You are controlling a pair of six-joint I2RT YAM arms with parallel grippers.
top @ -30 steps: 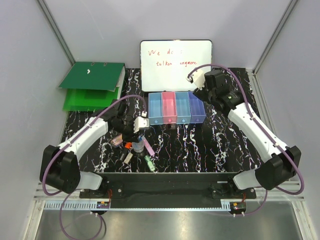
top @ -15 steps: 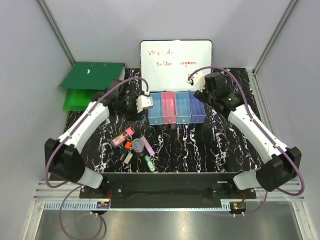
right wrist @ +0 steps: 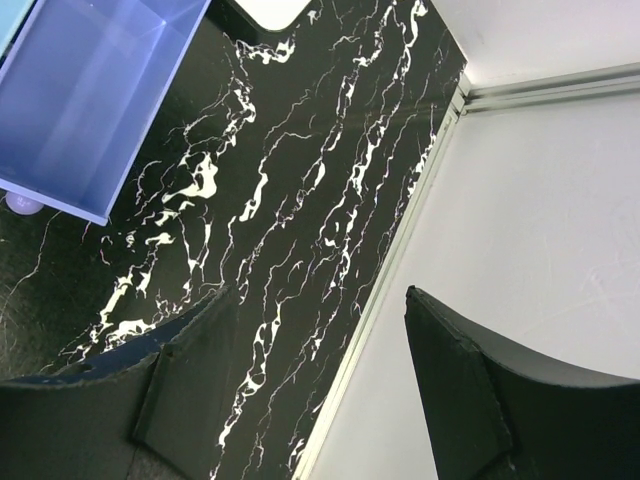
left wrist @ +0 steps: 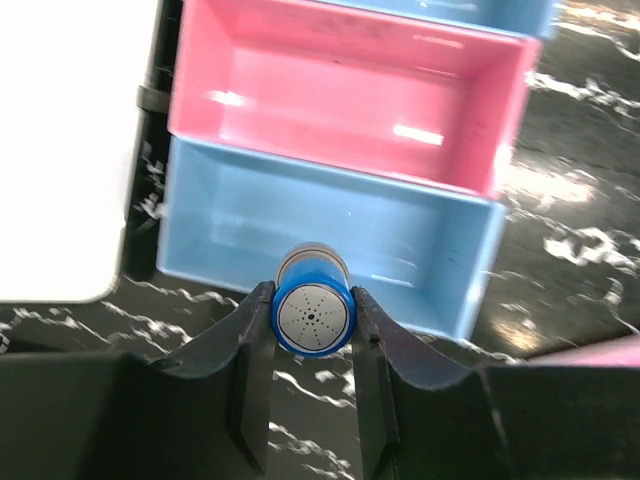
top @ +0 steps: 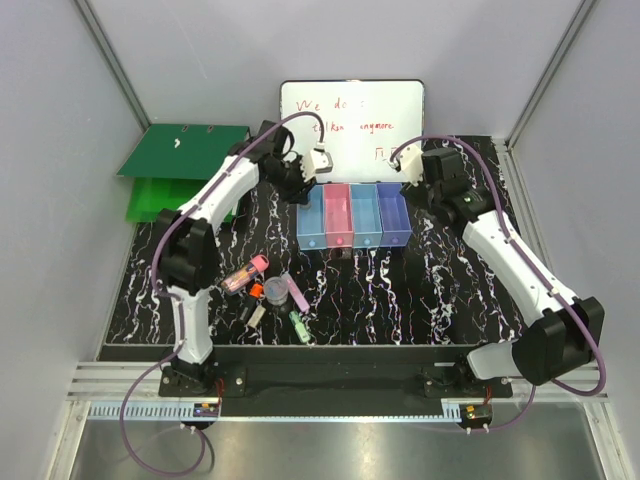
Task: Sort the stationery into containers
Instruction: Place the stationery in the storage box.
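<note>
Your left tool (left wrist: 312, 335) is clenched on a blue cylinder (left wrist: 312, 312) with a round grey end. It hangs over one edge of the end light blue bin (left wrist: 430, 255), next to the pink bin (left wrist: 340, 100). Your right tool (right wrist: 320, 345) is spread wide, gripping nothing, above the desk (right wrist: 300, 200) beside the purple-blue bin (right wrist: 80, 100). The other stationery (top: 268, 292) lies clustered well apart from the bins.

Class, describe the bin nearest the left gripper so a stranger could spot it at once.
Start at the whiteboard at the back of the table; four joined bins lie in a row before it. Take the light blue bin at the row's left end, beside the pink bin. The other light blue bin has neighbours on both sides; this one ends the row.
</note>
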